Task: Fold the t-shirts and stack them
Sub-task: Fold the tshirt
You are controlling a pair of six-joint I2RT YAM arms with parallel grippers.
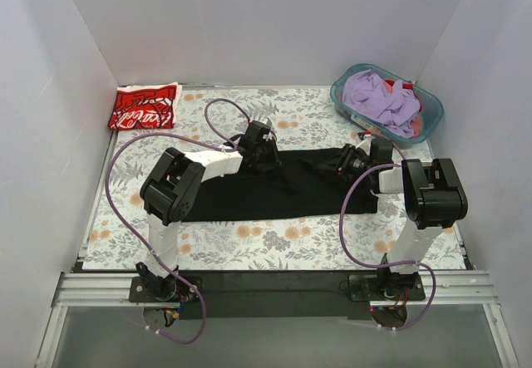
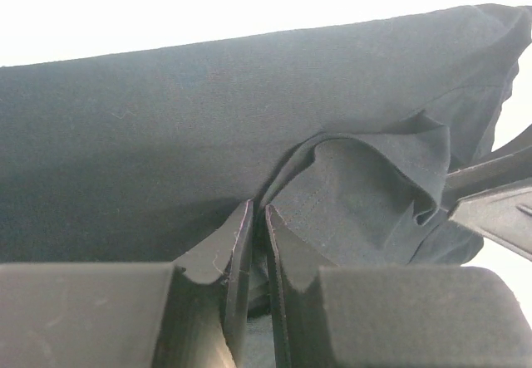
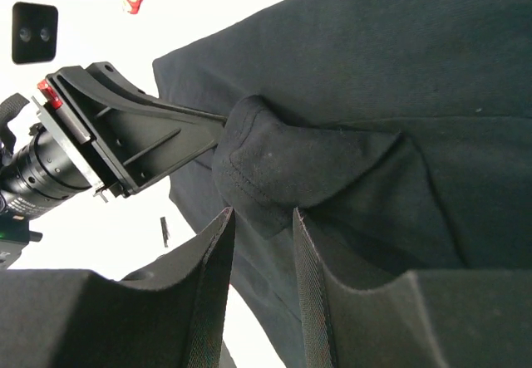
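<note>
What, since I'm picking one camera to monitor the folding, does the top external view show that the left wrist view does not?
Only the top external view shows the folded red t-shirt at the table's far left corner, the basket of purple cloth at the far right, and the floral tablecloth. Only the left wrist view shows how the fingers stand: nearly together, with a bunched fold of cloth at their tips. Both show the black t-shirt and the left gripper on it.
</note>
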